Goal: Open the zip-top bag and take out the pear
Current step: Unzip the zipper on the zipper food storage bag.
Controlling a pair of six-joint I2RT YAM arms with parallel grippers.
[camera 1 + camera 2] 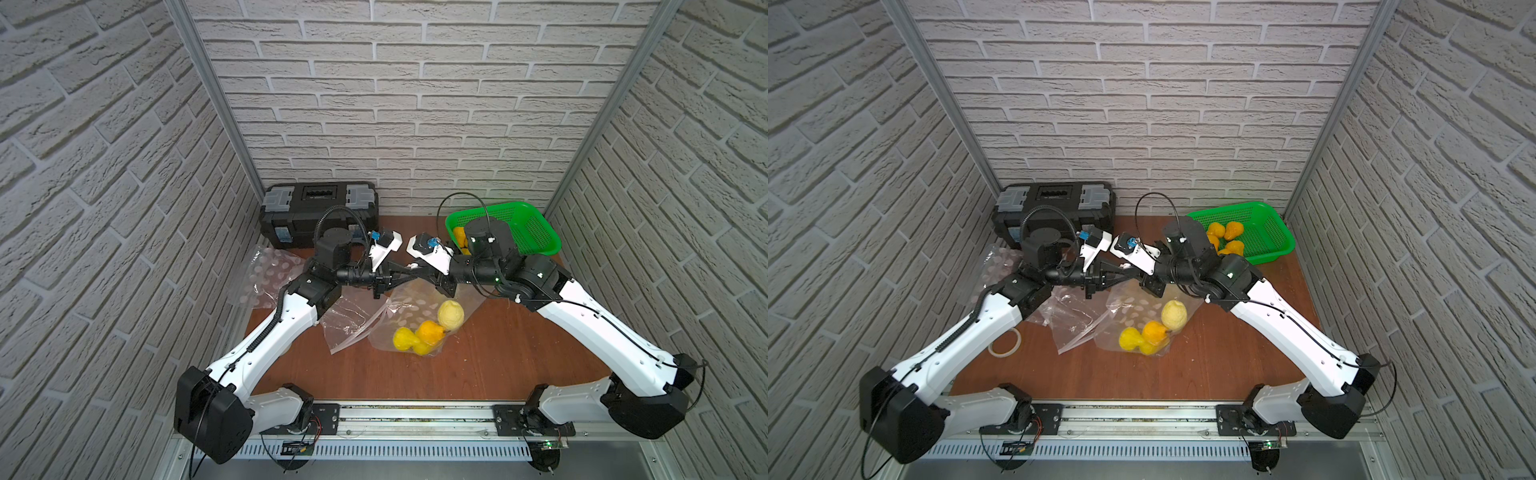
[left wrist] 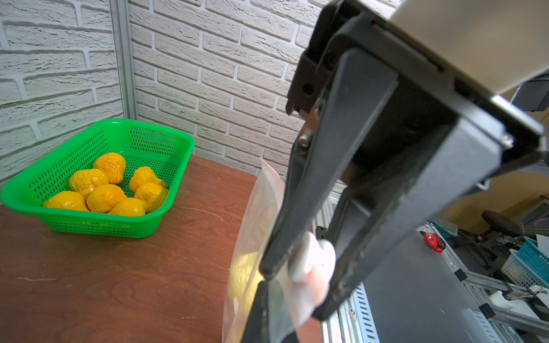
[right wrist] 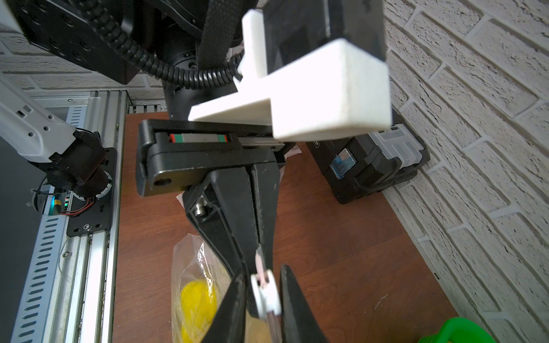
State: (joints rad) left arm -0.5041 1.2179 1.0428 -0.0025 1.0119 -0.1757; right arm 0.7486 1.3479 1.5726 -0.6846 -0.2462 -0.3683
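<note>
Zip-top bag of clear, pale-spotted plastic (image 1: 405,309), mid-table. Its low end rests on the brown wooden tabletop (image 1: 457,374) and its mouth edge is lifted between my two claws. At the low end lie a bright yellow pear (image 1: 404,338), an orange pear (image 1: 432,330) and a pale yellow fruit (image 1: 451,314), all touching. Both top views show all three. The right wrist view shows only the bright yellow one, through the film.

Left claw (image 3: 257,243): jaws fully together, pinching the bag's pink zip strip (image 3: 259,262). I read this plainly in both wrist views.

Right claw (image 3: 264,300): jaws narrowed to a small gap and closed against the white slider tab (image 3: 265,292) on that strip, just beside the left claw's tips. In the left wrist view the tab (image 2: 312,264) fills the gap. In the top views it is a mere white speck.

Green perforated plastic basket (image 2: 178,142), far right corner. The left wrist view shows its whole heap of orange pears (image 2: 104,197). In a top view (image 1: 536,232) my right arm covers most of them.

Black plastic toolbox (image 1: 318,216), against the far wall on the left. Two more clear bags (image 1: 270,274) (image 1: 349,320) lie flat by the left arm. A pale tape ring (image 1: 1005,341) shows in a top view only.
</note>
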